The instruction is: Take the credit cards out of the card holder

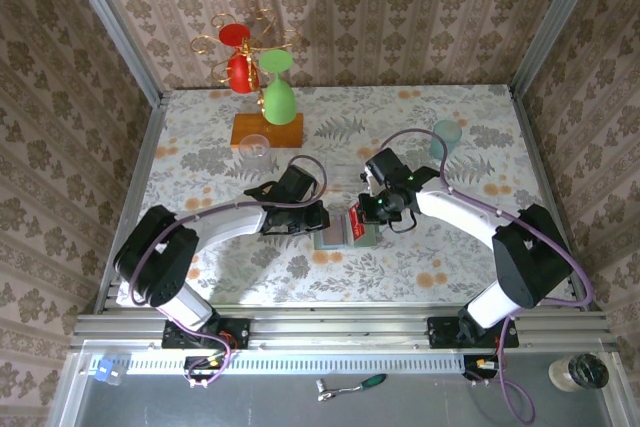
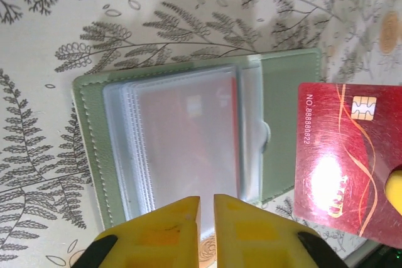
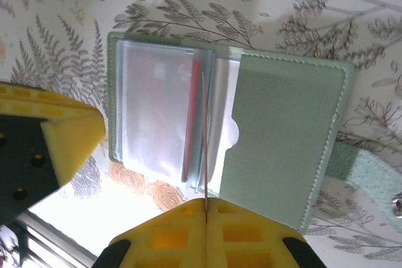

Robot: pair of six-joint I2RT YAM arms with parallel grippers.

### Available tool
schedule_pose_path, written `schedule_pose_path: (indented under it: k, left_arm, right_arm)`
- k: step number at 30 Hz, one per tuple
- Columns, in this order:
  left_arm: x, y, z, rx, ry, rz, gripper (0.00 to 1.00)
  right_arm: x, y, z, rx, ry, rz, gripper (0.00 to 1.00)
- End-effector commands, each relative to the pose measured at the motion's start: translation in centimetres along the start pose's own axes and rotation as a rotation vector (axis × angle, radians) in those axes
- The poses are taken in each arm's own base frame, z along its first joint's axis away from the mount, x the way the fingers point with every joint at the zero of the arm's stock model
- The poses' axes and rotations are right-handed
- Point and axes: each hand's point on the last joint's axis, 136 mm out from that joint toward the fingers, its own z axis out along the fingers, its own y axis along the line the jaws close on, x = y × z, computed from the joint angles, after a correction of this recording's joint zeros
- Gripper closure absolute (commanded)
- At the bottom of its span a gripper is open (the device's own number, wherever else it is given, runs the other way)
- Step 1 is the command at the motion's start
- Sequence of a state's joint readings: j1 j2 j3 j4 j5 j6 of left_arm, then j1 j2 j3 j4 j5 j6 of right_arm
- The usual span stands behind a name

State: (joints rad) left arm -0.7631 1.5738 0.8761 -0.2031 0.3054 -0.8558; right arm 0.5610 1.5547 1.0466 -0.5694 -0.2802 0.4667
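- Wallet (image 1: 330, 239) lay open and flat on the floral worktop (image 1: 470, 247), between the two arms.
- From the left wrist camera the wallet (image 2: 94, 149) showed a stack of clear sleeves over one half and a plain green flap on the other.
- Right fingers (image 3: 163, 236) were closed on a red card (image 3: 205, 136). That camera saw it edge-on as a thin line running into the seam between the pads.
- The same red card (image 2: 348, 155) was face-up to the left wrist camera, with chip and printed number visible. It was out of the sleeves and overlapped the wallet's flap edge. Couldn't tell whether it touched the wallet.
- From above, the red card (image 1: 355, 224) sat at the wallet's right side.
- A second red card (image 2: 213, 136) was in the clear sleeves, near the wallet's fold, also visible as a red strip (image 3: 191, 123) from the right wrist.
- Left fingers (image 2: 169, 230) were closed to a thin slit at the wallet's sleeve-side edge, with nothing visible between them. Couldn't tell if they were pressing on the wallet.
- A pale green strap (image 3: 370, 174) with a snap stuck out past the wallet's flap side.
- Well beyond the wallet were a wooden stand (image 1: 268, 129) and a pale cup (image 1: 446, 135).
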Motion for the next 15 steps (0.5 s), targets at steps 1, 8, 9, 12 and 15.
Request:
schedule_pose_path:
  k: [1,8,9,12,15]
  left_arm:
    - [0.0,0.9,-1.0,-0.031,-0.018,0.008,0.83]
    - [-0.1,1.8,-1.7,-0.028,-0.051,-0.014,0.8]
    - [-0.1,1.9,-1.8,-0.028,-0.052,-0.015,0.79]
    - [0.0,2.2,-2.0,-0.031,-0.057,-0.022,0.8]
    - [0.1,2.5,-2.2,-0.035,-0.062,-0.025,0.79]
  right_arm:
    - [0.2,-0.3,-1.7,0.059,0.037,-0.223,0.98]
    - [-0.7,-0.3,-2.4,0.07,0.085,-0.633,1.0]
    - [-1.0,-0.5,-2.4,0.078,0.1,-0.684,1.0]
    - [-2.0,-1.0,-2.4,0.117,0.158,-0.828,1.0]
    - [-3.0,-1.0,-2.2,0.118,0.2,-0.939,1.0]
